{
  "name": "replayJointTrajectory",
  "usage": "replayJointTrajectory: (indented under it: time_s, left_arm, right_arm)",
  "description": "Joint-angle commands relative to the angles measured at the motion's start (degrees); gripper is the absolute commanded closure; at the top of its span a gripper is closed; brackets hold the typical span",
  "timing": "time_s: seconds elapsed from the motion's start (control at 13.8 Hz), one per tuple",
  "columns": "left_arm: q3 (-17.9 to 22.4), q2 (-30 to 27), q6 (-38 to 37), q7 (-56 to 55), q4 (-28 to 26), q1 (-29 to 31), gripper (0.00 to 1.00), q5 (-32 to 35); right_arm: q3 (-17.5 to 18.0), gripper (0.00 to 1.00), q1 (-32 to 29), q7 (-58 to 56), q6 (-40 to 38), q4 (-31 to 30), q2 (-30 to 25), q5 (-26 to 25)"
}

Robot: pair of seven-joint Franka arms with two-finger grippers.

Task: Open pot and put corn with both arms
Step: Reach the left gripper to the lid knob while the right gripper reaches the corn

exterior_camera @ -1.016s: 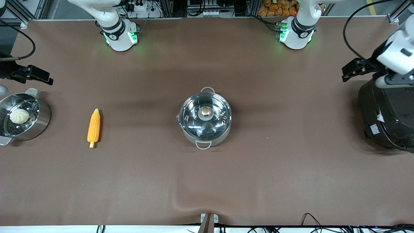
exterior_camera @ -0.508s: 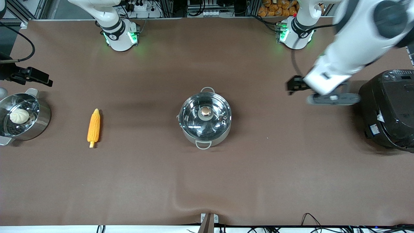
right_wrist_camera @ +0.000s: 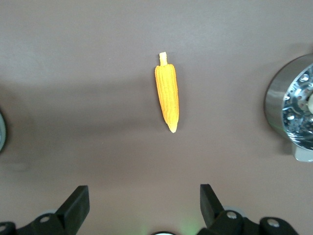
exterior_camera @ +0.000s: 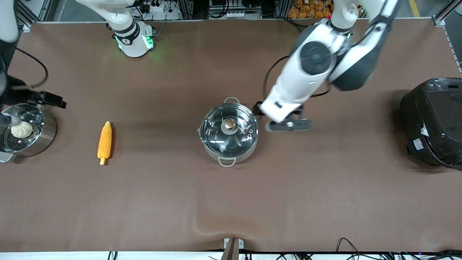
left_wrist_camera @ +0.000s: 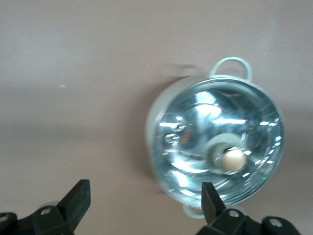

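Left gripper (left_wrist_camera: 142,205) now beside round steel pot (exterior_camera: 229,130)

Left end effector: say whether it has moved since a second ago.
Yes. The left end effector swung from above the black cooker toward the pot, now beside its rim.

Corn (right_wrist_camera: 167,92) flat on table (right_wrist_camera: 88,54); right hand (right_wrist_camera: 144,205) fingers apart, above it.

Robotics lab, aluminium framing (exterior_camera: 21,14), cables (exterior_camera: 346,245), bench-mounted arm bases (exterior_camera: 133,39)
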Motion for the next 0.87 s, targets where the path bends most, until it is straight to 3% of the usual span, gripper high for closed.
replayJointTrajectory:
  time_s: [0.0,0.15,0.29,0.44,0.8]
  left_arm:
    - [0.7,5.1,3.8,-6.2,4.1,-4.4,0.00,2.1]
    - [3.9,8.7,4.3,-9.4,7.0,-9.6,0.00,3.2]
    - [11.8,10.5,6.0,-11.6,7.9,-17.4,0.00,3.2]
    - [16.2,11.7,6.4,-11.8,7.9,-22.2,0.00,3.1]
    - [16.3,13.6,8.3,-11.5,7.9,-22.6,0.00,3.1]
  right_arm:
    - [0.2,0.00,0.2,-0.9,0.8,0.6,4.2,-0.2]
    - [0.1,0.00,0.2,-2.2,2.2,0.6,8.0,-0.7]
    - [0.1,0.00,0.3,-2.2,6.1,0.4,12.9,-1.0]
    - [0.1,0.00,0.7,-2.2,9.2,0.4,16.3,-0.9]
    - [0.1,0.00,1.0,-2.3,16.7,-2.2,20.5,-0.9]
